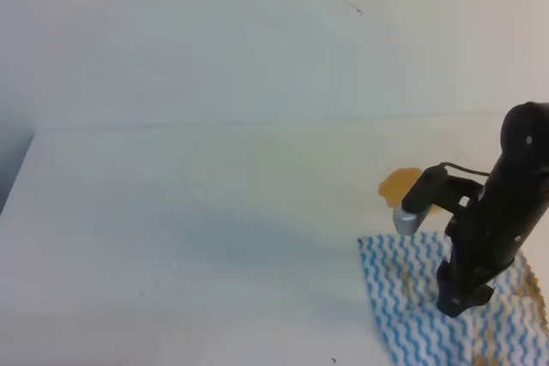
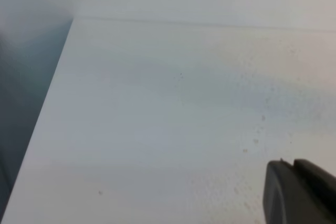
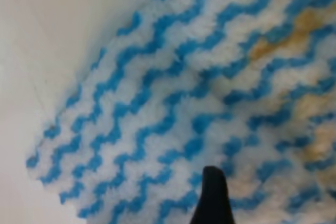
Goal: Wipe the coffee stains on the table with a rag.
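The rag (image 1: 403, 293), blue and white wavy stripes with brownish smudges, lies flat on the white table (image 1: 214, 212) at the front right. Just behind it is the tan coffee stain (image 1: 396, 186), partly hidden by the right arm's wrist. My right gripper (image 1: 466, 300) points straight down onto the rag's middle with its tips apart, open and holding nothing. The right wrist view is filled by the rag (image 3: 173, 103), with one black fingertip (image 3: 212, 198) at the bottom edge. Of my left gripper only a dark finger (image 2: 296, 195) shows, over bare table (image 2: 157, 119).
The table's left edge (image 1: 17, 177) drops off beside a dark gap, and a pale wall (image 1: 257, 32) rises behind the back edge. Small brown specks (image 2: 257, 129) dot the surface in the left wrist view.
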